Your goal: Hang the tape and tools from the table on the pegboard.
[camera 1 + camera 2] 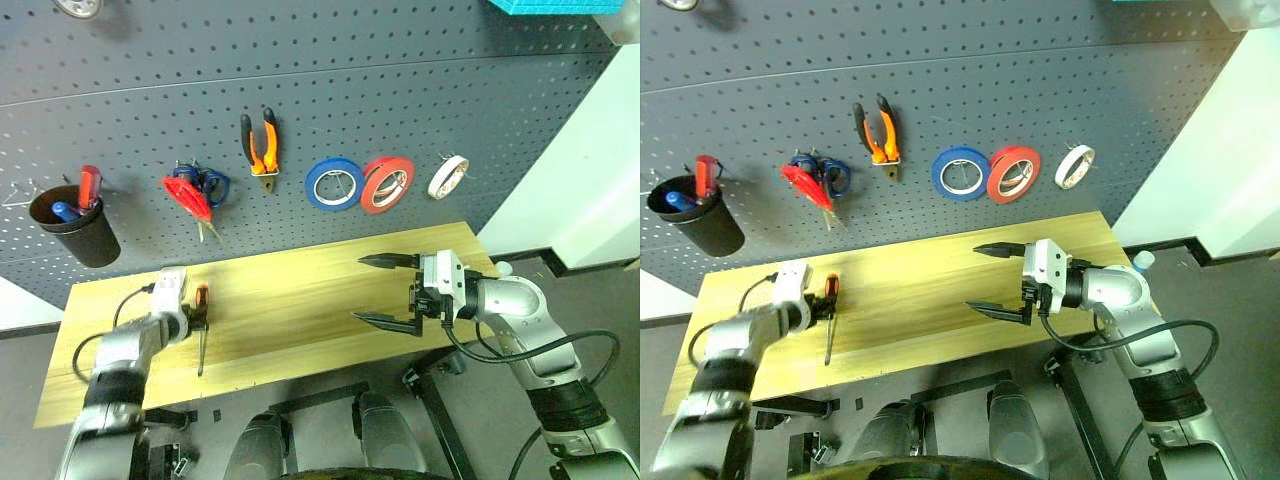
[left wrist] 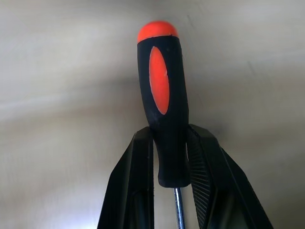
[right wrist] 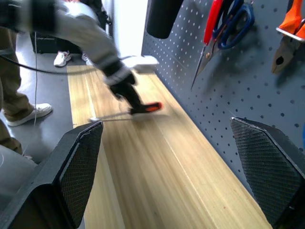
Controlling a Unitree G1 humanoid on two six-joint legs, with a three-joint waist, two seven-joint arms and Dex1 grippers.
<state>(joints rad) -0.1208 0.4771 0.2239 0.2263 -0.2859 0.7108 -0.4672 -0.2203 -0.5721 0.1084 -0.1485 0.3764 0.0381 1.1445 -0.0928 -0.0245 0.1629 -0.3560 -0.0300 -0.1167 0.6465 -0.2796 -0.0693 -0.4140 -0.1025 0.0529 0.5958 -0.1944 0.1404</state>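
Observation:
My left gripper (image 1: pixel 193 318) is shut on the black-and-orange handle of the screwdriver (image 1: pixel 201 298) over the left part of the table (image 1: pixel 300 300). The screwdriver's shaft points toward the table's front edge. In the left wrist view both fingers (image 2: pixel 138 181) clamp the lower handle of the screwdriver (image 2: pixel 162 95). My right gripper (image 1: pixel 385 291) hangs open and empty above the table's right part, pointing left. On the pegboard (image 1: pixel 350 90) hang the pliers (image 1: pixel 260 145), the red scissors (image 1: pixel 188 196) and the whitish tape (image 1: pixel 448 176).
Blue-handled scissors (image 1: pixel 212 184) hang behind the red pair. A blue roll (image 1: pixel 334 183) and a red roll (image 1: pixel 388 184) hang beside the tape. A black cup (image 1: pixel 75 228) sits on the pegboard's left. A person's legs (image 3: pixel 14 71) stand past the table's far end.

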